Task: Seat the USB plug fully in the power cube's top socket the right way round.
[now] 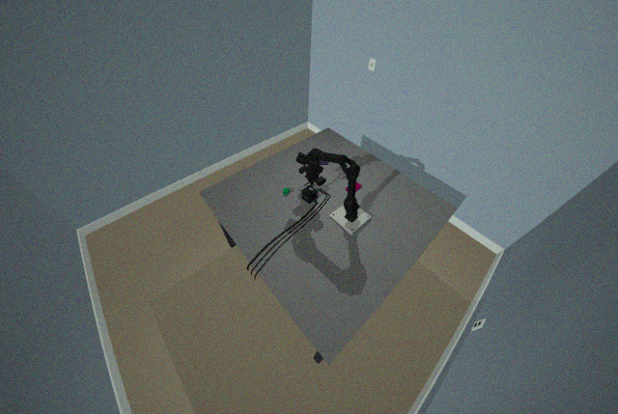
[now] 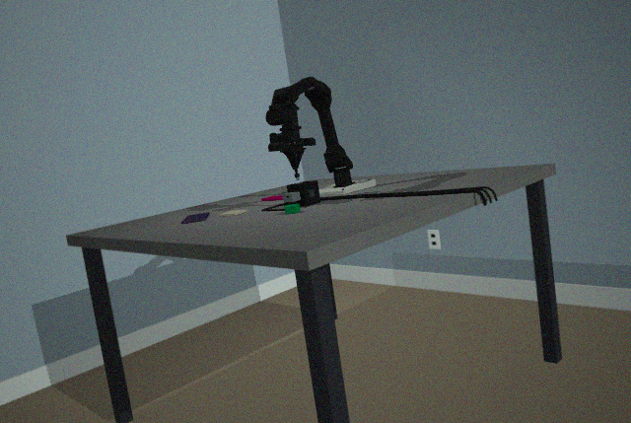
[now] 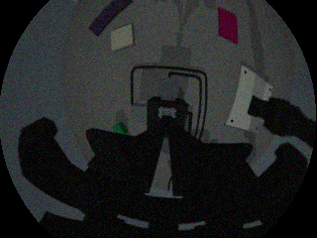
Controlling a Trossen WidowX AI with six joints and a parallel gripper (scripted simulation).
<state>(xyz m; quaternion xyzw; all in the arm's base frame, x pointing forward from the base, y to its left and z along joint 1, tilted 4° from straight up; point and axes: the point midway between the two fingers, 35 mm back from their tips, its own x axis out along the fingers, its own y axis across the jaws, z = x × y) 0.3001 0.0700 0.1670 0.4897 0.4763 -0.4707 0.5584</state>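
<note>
The black power cube (image 1: 309, 194) (image 2: 309, 192) stands on the table with black cables beside it. My gripper (image 1: 311, 183) (image 2: 297, 173) (image 3: 166, 123) points down above the cube and is shut on the USB plug (image 2: 298, 177) (image 3: 167, 113). The plug's pale metal end points down, with a small gap over the cube's top in the exterior view. In the wrist view the dark plug body, fingertips and cube run together. The socket opening is hidden, and which way round the plug faces cannot be told.
A green block (image 1: 286, 191) (image 2: 292, 208) (image 3: 120, 128) lies near the cube. A magenta piece (image 2: 271, 198) (image 3: 228, 25), a cream square (image 2: 233, 213) (image 3: 122, 38) and a purple piece (image 2: 195, 218) (image 3: 110, 16) lie farther off. Black cables (image 1: 283, 233) (image 2: 397, 194) run over the table's edge.
</note>
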